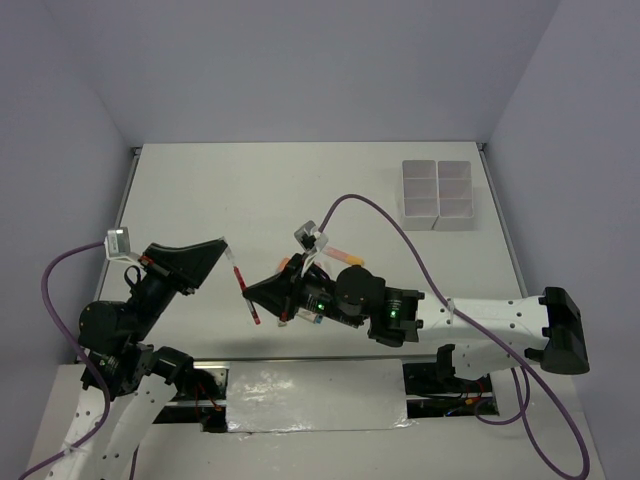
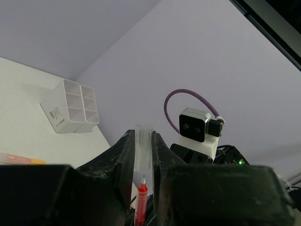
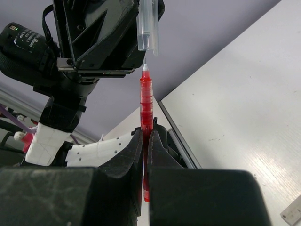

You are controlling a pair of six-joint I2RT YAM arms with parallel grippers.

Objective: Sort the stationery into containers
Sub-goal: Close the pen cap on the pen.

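My right gripper (image 1: 252,296) is shut on a thin red pen (image 1: 250,303), held in the air with its tip bare (image 3: 146,108). My left gripper (image 1: 222,245) is shut on the pen's clear cap (image 1: 234,264), which sits just off the pen tip and in line with it. The left wrist view shows the cap (image 2: 143,148) between my fingertips (image 2: 143,137) and the red pen (image 2: 140,202) below it. The right wrist view shows the cap (image 3: 148,26) above the pen, with my right gripper (image 3: 146,135) clamped on the barrel. The white containers (image 1: 438,195) stand at the far right.
An orange-capped marker (image 1: 346,257) and other small items lie on the table partly hidden under my right arm (image 1: 470,318). The containers also show in the left wrist view (image 2: 70,106). Grey walls enclose the white table (image 1: 300,190).
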